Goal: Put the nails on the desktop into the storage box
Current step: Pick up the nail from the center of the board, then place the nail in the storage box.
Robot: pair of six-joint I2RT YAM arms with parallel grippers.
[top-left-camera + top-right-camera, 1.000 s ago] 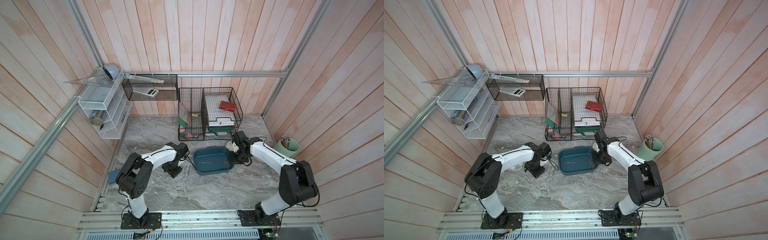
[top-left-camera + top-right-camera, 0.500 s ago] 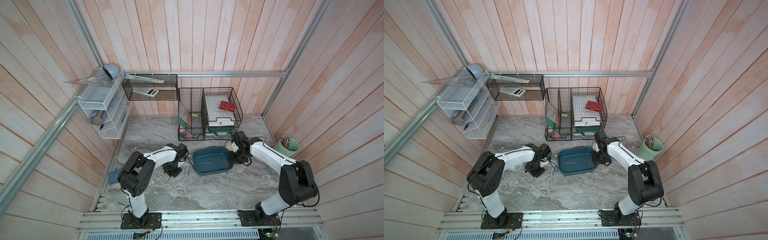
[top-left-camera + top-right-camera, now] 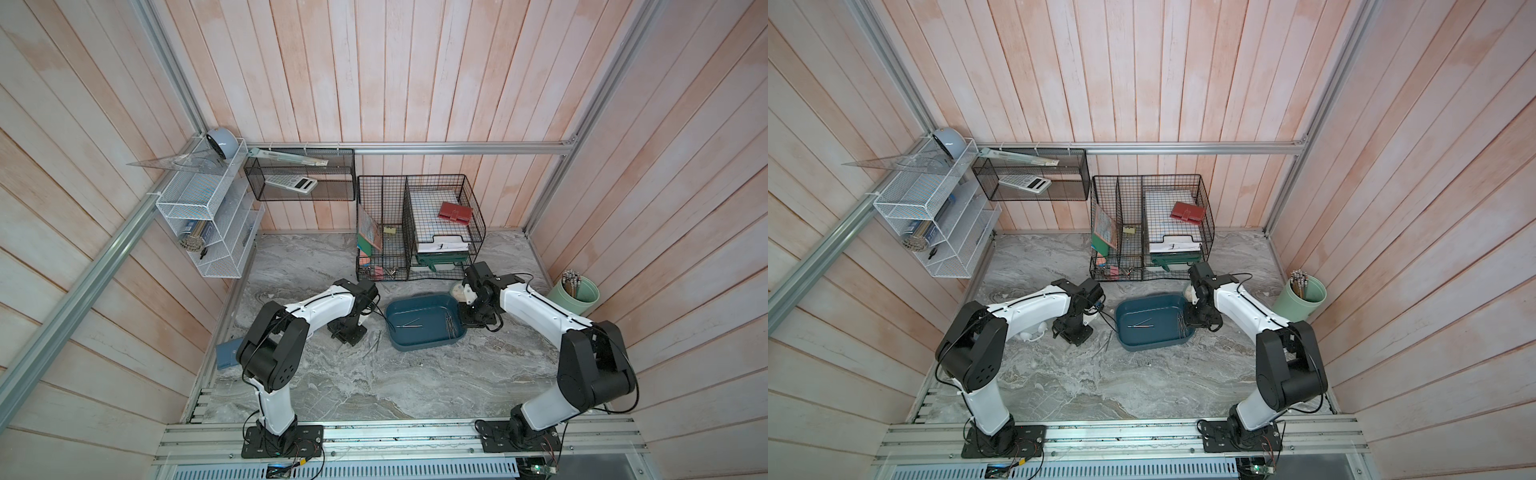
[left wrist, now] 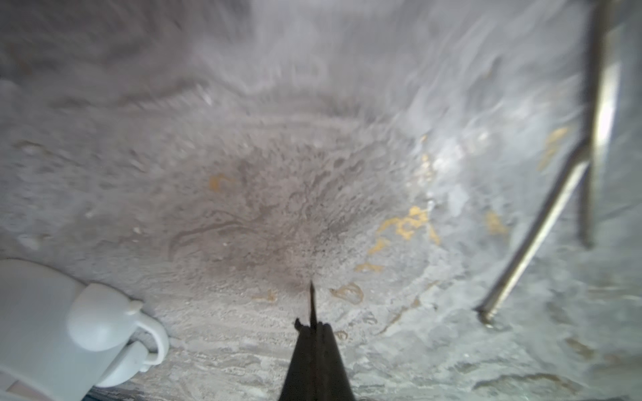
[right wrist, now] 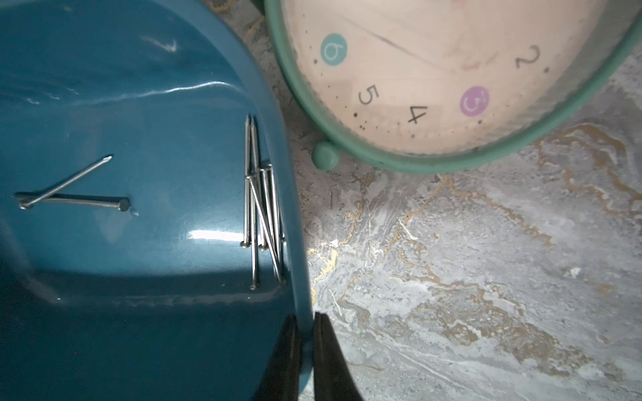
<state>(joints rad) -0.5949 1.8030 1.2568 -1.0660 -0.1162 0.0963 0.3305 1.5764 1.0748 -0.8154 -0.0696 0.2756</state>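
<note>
Green-rimmed clock [image 5: 451,69] sits beside the storage box [image 5: 139,104] the right hand [image 5: 305,319] pinches; left hand [image 4: 314,328] clamps a nail [image 4: 311,298].

A black wire organiser [image 3: 380,208] stands by the back wall; papers and a red wallet [image 3: 456,212] lie on top in its wider part. A pale green cup [image 3: 579,301] with pencils [image 3: 570,281] stands by the right wall. On the left wall hangs a white wire shelf [image 3: 187,203], with a round grey-blue clock [image 3: 221,141] and a clear set square [image 3: 174,161] on its top. Next to it a black mesh shelf [image 3: 336,195] holds a calculator [image 3: 293,183].
</note>
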